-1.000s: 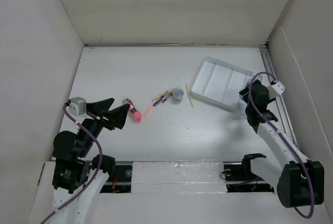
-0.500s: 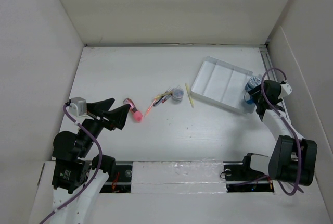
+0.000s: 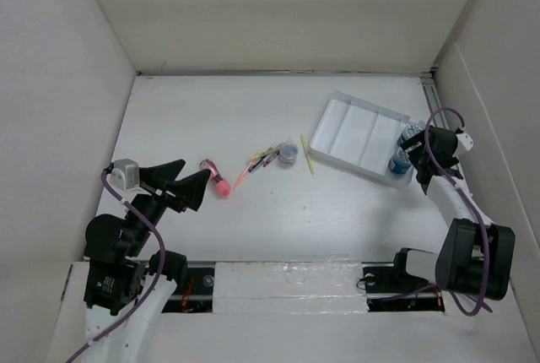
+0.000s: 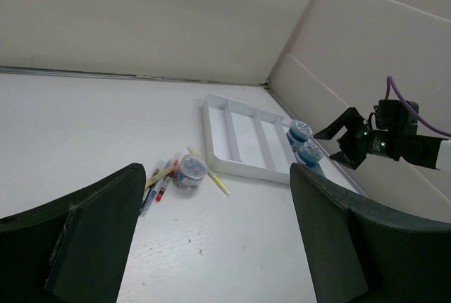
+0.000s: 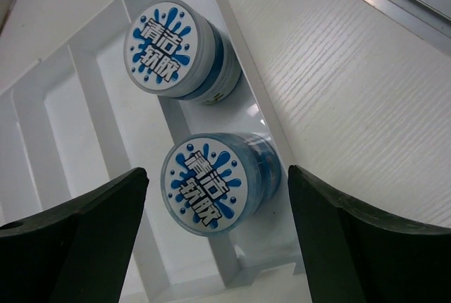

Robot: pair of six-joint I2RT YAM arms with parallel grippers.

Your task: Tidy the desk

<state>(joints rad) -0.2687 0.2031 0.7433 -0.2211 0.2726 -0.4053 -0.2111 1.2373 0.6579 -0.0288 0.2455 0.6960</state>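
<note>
While the right end effector (image 5: 215, 176) hangs wide open and empty over the nearer blue jar (image 5: 204, 190) at the tray (image 5: 91, 106) wall, I risk clipping that jar and tipping it into the far jar (image 5: 168, 46). Left end effector (image 4: 217, 172) is open and empty. The bench (image 3: 253, 118) fills the space between the white walls, with pens (image 3: 261, 160) loose mid-bench.

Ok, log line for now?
left pincer: open | right pincer: open, by blue-lidded round tub | second tub: beside it, white plastic tray end
</note>
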